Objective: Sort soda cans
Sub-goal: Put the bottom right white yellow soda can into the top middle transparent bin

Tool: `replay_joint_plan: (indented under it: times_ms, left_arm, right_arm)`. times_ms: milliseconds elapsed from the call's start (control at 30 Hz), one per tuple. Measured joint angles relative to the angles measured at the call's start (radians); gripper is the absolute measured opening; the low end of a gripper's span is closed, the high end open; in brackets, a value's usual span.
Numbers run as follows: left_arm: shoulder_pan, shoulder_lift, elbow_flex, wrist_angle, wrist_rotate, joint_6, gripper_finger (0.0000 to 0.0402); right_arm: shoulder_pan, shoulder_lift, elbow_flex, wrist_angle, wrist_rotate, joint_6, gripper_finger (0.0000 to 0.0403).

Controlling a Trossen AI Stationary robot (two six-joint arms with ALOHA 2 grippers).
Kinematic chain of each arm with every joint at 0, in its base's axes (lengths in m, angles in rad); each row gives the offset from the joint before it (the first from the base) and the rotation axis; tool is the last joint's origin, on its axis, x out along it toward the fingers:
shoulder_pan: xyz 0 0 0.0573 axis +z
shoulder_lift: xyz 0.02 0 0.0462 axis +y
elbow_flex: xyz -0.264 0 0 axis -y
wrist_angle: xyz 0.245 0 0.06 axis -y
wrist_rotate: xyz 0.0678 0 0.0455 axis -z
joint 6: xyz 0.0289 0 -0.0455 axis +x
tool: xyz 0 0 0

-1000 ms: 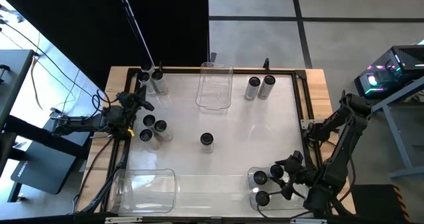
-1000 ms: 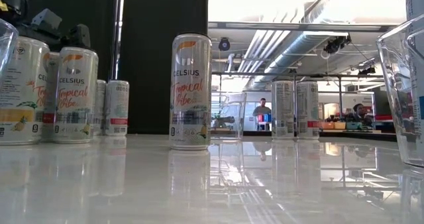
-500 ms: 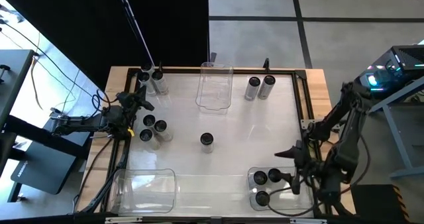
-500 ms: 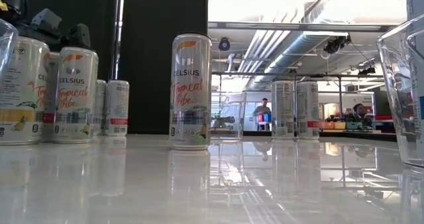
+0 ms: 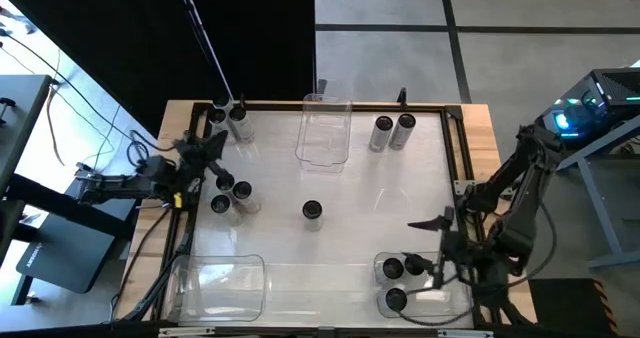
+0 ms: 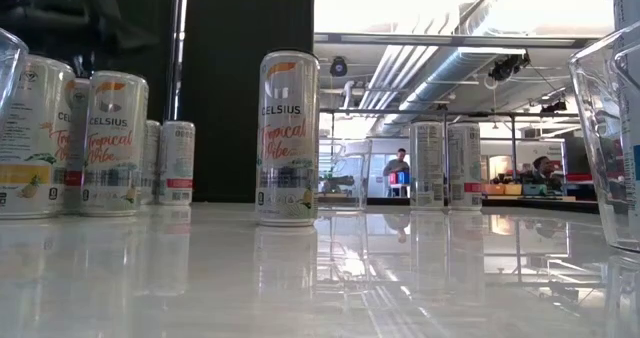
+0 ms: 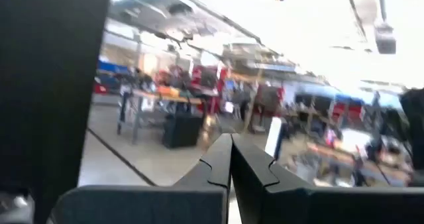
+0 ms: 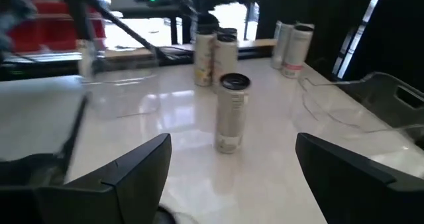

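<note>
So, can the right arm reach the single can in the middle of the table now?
Probably yes. The right tool is open and empty, facing the lone can in its wrist view, with only bare table between them.

Soda cans [image 5: 312, 211] upright, silver, dark tops: one mid-table, clusters left and far edge, three in near-right bin.
</note>
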Motion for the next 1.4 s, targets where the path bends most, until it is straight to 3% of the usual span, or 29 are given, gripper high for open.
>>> replay_joint_plan:
  times_ms: [167, 367, 567, 667, 867, 967, 1167, 1400]
  left_arm:
    - [0.000, 0.015, 0.146, -0.076, -0.017, 0.096, 0.0000]
    - [0.001, 0.133, 0.376, -0.324, 0.005, 0.203, 0.0000]
    - [0.001, 0.323, 0.528, -0.355, -0.003, 0.291, 0.0001]
    - [0.001, 0.413, 0.610, -0.386, -0.087, 0.291, 0.0001]
    - [0.001, 0.584, 0.794, -0.515, -0.397, 0.333, 0.0001]
    - [0.001, 0.643, 0.880, -0.620, -0.462, 0.312, 0.0006]
    - [0.058, 0.704, 1.009, -0.842, -0.430, 0.155, 0.0046]
    - [0.209, 0.719, 1.067, -1.025, -0.224, -0.013, 0.0108]
  right_arm:
    - [-0.168, 0.033, 0.000, 0.014, -0.020, -0.012, 0.0319]
    - [-0.460, 0.080, 0.000, 0.167, -0.300, -0.238, 0.0319]
    - [-0.703, 0.128, 0.000, 0.480, -0.501, -0.518, 0.0319]
    - [-0.778, 0.149, 0.000, 0.570, -0.601, -0.582, 0.0319]
    - [-0.833, 0.178, 0.000, 0.605, -0.673, -0.597, 0.0319]
    - [-0.827, 0.188, 0.000, 0.605, -0.673, -0.597, 0.0319]
    - [-0.795, 0.217, 0.000, 0.605, -0.673, -0.597, 0.0319]
    - [-0.761, 0.233, 0.000, 0.595, -0.671, -0.604, 0.0319]
